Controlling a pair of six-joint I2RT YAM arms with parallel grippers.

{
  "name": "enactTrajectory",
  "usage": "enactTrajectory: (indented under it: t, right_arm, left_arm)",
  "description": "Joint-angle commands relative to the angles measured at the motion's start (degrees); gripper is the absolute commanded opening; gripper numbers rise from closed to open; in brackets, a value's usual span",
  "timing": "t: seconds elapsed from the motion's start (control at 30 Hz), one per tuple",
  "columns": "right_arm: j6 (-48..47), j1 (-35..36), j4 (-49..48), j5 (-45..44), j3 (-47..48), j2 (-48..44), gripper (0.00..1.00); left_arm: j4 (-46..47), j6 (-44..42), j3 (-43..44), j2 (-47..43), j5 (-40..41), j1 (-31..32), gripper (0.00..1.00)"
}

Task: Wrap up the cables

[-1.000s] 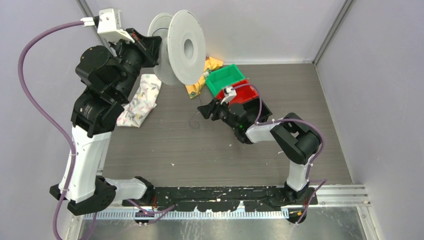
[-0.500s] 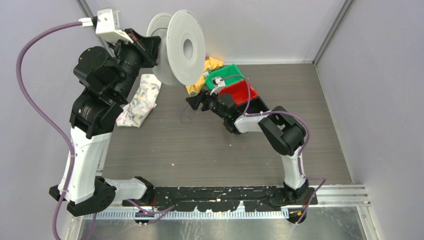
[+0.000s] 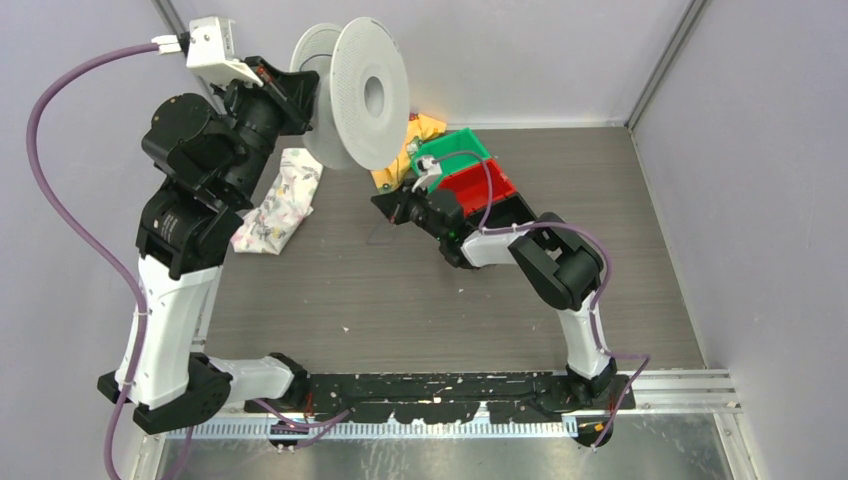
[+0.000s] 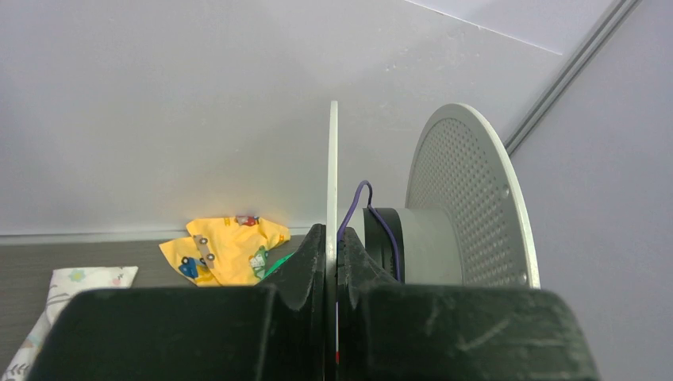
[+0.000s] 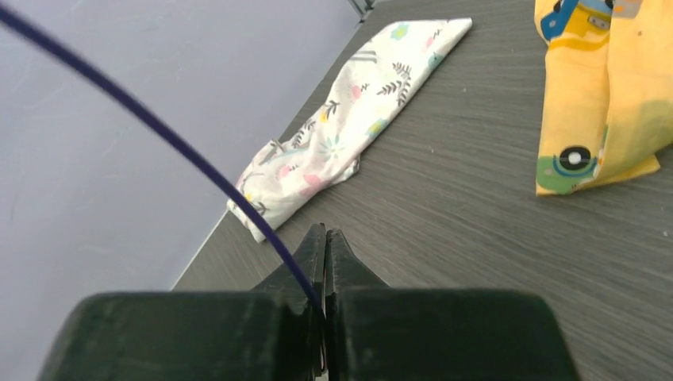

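Moved nearer the spool [image 3: 360,95], right fingers [image 5: 308,266] pinch the cable [image 5: 159,129]; left fingers [image 4: 309,262] apparently clamp its rim.

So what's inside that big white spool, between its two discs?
A grey hub with dark purple cable looped around it. The left end effector pinches the near disc, and its fingers cover the hub's lower part, so any cable there is hidden.
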State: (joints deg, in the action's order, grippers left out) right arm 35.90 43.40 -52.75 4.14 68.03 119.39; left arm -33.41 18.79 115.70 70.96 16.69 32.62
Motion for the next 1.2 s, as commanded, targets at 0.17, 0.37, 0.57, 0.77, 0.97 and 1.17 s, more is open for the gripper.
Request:
enactTrajectory:
  t: [0.17,0.37,0.57,0.77,0.97,1.17]
  right_arm:
    - [-2.73,0.26,1.82,2.11,-11.96,-12.21,0.01]
    - [-11.25,2.43,16.63,6.92,-17.94,-28.37,0.01]
    - [-22.23,5.81,42.11,14.98,-10.2,-40.86,0.01]
    - [-28.53,8.19,61.16,21.04,-1.42,-43.75,0.01]
    - [-29.59,10.21,67.45,25.98,-0.36,-45.38,0.01]
    - [-31.48,11.96,71.95,29.63,4.46,-46.47,0.01]
  left_arm:
    - [6.15,-3.14,-0.3,-0.26,3.62,0.25,0.01]
    - [7.26,-7.55,-2.35,4.17,9.76,0.25,0.01]
    - [11.64,-8.61,-4.34,9.61,15.63,0.24,0.01]
    - [15.16,-7.81,-2.57,14.9,20.33,0.25,0.0]
    - [15.19,-6.66,0.7,18.36,22.33,0.15,0.01]
    - [14.89,-8.04,2.19,22.1,23.93,0.16,0.0]
